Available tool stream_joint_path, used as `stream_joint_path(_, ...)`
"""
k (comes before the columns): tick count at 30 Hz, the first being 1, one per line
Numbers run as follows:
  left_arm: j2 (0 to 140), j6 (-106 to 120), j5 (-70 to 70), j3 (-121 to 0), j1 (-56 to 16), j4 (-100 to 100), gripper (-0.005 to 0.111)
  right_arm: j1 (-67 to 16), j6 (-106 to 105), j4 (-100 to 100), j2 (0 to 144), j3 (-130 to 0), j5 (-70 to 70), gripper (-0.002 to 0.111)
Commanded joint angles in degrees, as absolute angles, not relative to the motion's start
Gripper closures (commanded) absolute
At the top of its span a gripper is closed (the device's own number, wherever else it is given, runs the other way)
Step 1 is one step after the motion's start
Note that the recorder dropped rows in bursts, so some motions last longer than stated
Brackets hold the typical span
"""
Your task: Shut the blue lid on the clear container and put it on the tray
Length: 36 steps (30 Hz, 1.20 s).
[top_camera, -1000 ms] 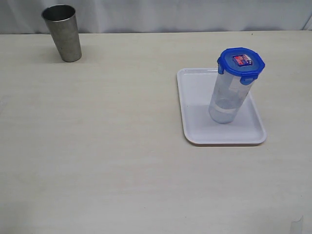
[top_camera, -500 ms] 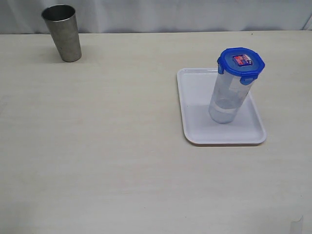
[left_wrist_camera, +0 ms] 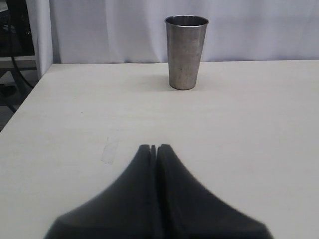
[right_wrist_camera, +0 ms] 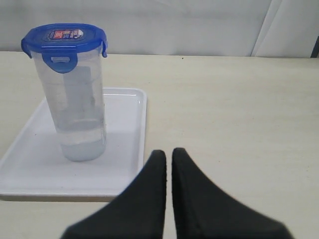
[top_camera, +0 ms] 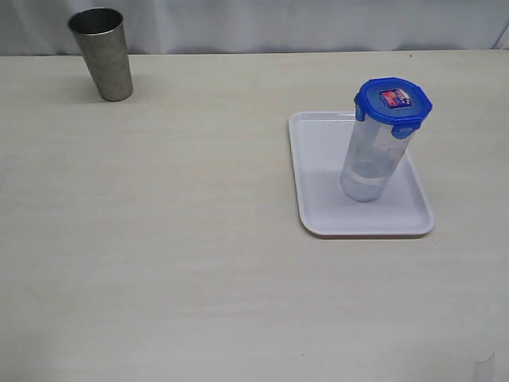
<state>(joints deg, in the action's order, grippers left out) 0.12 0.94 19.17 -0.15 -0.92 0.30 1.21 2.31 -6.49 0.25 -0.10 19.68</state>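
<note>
a grey tapered steel cup (top_camera: 101,53) stands upright, open mouth up, near the far left corner of a pale cream table (top_camera: 175,255). a white curtain (top_camera: 278,24) hangs behind the table's far edge.

You're looking at your left gripper (left_wrist_camera: 154,148): two matte black fingers (left_wrist_camera: 179,194), smooth and plain, wide and blurred at the base, sweeping inward in a curve to slim, blunt tips. Over to your right gripper (right_wrist_camera: 168,153): it has the same black finish and flared shape, its fingers (right_wrist_camera: 194,199) narrowing to rounded tips. Both pairs look dull, with a faint grey sheen along the edges.
</note>
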Motion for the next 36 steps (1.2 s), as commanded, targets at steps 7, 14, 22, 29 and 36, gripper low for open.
stream_joint_path(7,0.0,-7.8,18.3,0.0,-1.4,6.7,0.107,1.1,2.4,-6.2,0.0,0.0,19.6,0.104)
stream_joint_path(14,0.0,-7.8,18.3,0.0,-1.4,5.4,0.107,1.1,2.4,-6.2,0.0,0.0,19.6,0.104)
stream_joint_path(22,0.0,-7.7,18.6,0.0,-1.4,5.4,0.107,1.1,2.4,-6.2,0.0,0.0,19.6,0.104)
stream_joint_path(29,0.0,-7.7,18.6,0.0,-1.4,5.4,0.107,1.1,2.4,-6.2,0.0,0.0,19.6,0.104)
stream_joint_path(36,0.0,-7.7,18.6,0.0,-1.4,5.4,0.107,1.1,2.4,-6.2,0.0,0.0,19.6,0.104)
